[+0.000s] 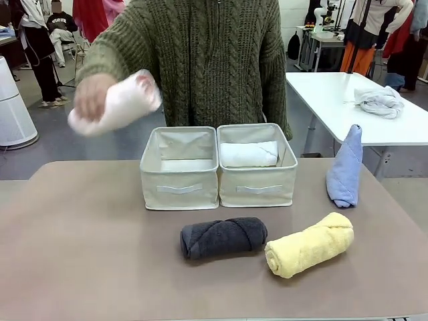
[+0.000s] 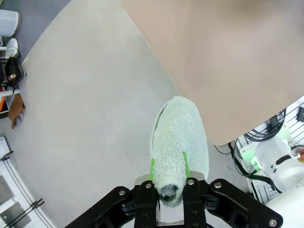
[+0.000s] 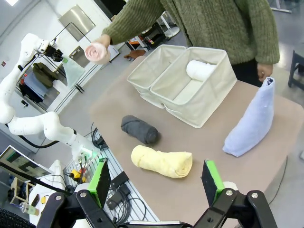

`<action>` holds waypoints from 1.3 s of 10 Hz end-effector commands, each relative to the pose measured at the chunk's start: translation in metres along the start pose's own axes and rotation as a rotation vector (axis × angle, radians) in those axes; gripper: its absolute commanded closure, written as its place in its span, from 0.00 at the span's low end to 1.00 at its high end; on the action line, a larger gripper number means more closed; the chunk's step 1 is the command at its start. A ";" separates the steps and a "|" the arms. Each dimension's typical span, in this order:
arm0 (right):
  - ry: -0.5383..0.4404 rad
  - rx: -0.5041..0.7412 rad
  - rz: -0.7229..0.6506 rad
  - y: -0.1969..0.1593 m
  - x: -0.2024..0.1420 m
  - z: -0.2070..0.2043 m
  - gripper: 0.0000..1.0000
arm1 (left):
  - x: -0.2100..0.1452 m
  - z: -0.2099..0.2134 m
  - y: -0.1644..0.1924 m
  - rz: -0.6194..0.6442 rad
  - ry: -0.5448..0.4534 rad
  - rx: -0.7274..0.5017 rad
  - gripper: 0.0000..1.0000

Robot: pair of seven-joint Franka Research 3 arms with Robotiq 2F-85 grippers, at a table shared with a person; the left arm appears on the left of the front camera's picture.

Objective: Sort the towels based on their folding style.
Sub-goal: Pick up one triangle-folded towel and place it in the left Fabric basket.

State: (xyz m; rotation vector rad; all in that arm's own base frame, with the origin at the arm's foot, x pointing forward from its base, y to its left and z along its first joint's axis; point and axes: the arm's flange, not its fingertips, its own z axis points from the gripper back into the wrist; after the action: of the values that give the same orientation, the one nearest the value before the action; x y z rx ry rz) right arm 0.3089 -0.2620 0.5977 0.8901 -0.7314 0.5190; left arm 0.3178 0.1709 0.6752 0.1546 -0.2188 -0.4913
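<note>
– Six items to account for. State of the left hand (image 2: 168, 166)?

– Closed on the pale teal cone (image 2: 178, 142). Both green pads press its sides, and the towel runs straight out ahead of the fingers. Grey floor (image 2: 85, 118) lies beneath that hand, and the edge of the surface (image 2: 228, 71) lies off to one side of it.

– Right hand (image 3: 156, 176)?

– Open, jaws wide apart, nothing between the pads. It hangs above the surface.

– Position of the rest, taken from that right hand.

– Yellow roll (image 3: 162, 161) lies just ahead of it, on its side. Dark grey roll (image 3: 139, 129) lies a little farther out, toward the left finger's side, apart from the yellow one. Periwinkle cone (image 3: 249, 121) stands upright farther ahead, toward the right finger's side. Two cream bins sit side by side well beyond the rolls. The nearer bin (image 3: 204, 107) holds the white roll (image 3: 200, 70), lying flat against its far wall. No towel is visible in the farther bin (image 3: 142, 76).

– Sixth item?

– Pink roll (image 3: 97, 52), gripped in the person's hand (image 1: 90, 97) and held in the air past the farther bin, clear of the surface.
</note>
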 end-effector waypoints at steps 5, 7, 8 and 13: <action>-0.026 0.018 0.020 0.000 0.003 0.001 0.00 | 0.104 0.061 -0.091 -0.212 -0.094 0.105 0.83; -0.026 0.018 0.020 0.000 0.003 0.001 0.00 | 0.161 0.075 -0.145 -0.323 -0.048 0.138 0.83; -0.026 0.018 0.020 0.000 0.003 0.001 0.00 | 0.182 0.075 -0.158 -0.349 -0.035 0.127 0.83; -0.026 0.018 0.020 0.000 0.003 0.001 0.00 | 0.201 0.060 -0.186 -0.383 -0.041 0.112 0.83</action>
State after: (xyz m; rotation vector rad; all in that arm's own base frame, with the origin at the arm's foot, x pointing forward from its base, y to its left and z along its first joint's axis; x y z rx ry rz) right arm 0.3093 -0.2617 0.5997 0.8938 -0.7404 0.5193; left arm 0.3993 -0.0847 0.7260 0.2891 -0.2341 -0.8394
